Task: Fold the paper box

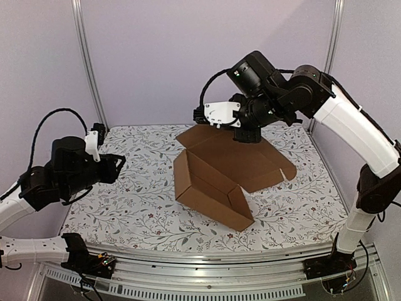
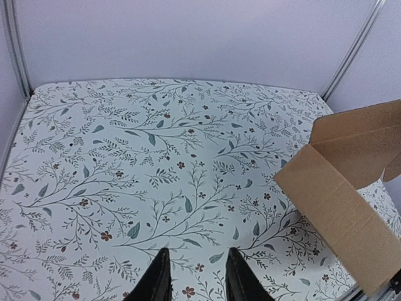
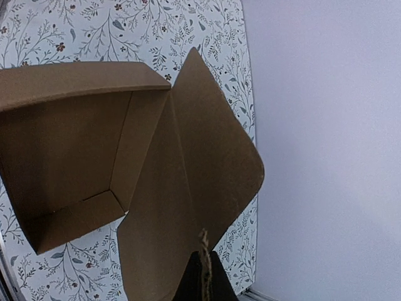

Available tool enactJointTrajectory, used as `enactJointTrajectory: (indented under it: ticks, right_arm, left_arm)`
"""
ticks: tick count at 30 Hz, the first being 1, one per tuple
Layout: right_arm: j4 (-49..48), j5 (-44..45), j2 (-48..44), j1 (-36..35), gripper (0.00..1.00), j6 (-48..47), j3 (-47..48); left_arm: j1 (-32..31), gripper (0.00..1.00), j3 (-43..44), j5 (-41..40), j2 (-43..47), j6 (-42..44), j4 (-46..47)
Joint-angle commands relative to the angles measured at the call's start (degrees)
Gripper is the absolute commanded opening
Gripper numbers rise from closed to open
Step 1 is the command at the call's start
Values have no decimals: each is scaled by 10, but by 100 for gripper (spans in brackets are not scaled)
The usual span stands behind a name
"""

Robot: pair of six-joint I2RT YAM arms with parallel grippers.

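The paper box (image 1: pixel 216 179) is brown corrugated cardboard, partly folded, with raised walls at the front and a lid panel raised toward the back right. My right gripper (image 1: pixel 245 136) is at the lid's far edge, shut on the cardboard; in the right wrist view the fingers (image 3: pixel 205 276) pinch the panel's edge, and the box (image 3: pixel 81 150) fills the left. My left gripper (image 1: pixel 119 164) hovers over the table's left side, apart from the box. Its fingers (image 2: pixel 156 279) are open and empty; a box wall (image 2: pixel 344 200) shows at the right.
A floral tablecloth (image 1: pixel 144 207) covers the table. Metal frame posts (image 1: pixel 88 63) stand at the back corners before a plain wall. A rail (image 1: pixel 207 285) runs along the near edge.
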State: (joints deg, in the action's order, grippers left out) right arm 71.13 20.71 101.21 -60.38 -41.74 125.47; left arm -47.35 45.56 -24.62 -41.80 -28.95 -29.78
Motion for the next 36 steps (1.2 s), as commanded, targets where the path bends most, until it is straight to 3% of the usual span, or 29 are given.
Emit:
enactJointTrajectory:
  ticks: [1,7,13,17,25,36]
  right_arm:
    - [25,7,35,-3,3,-16,21]
    - [14,-4,81,-5,16,-12,40]
    - [-7,-9,95,-11,45,-8,40]
    - [-7,-24,88,-17,58,0,38]
    - [-21,-43,53,-19,67,16,1]
    - [-91,-52,-4,-17,70,37,-124]
  left_arm:
    - [2,29,-13,2,7,-3,-17]
    - [2,29,-16,2,0,-7,-13]
    - [2,29,-16,3,-10,-4,-11]
    - [2,30,-18,-2,-12,-2,-8]
    - [2,35,-24,25,-33,1,3]
    - [2,64,-82,237,-69,26,106]
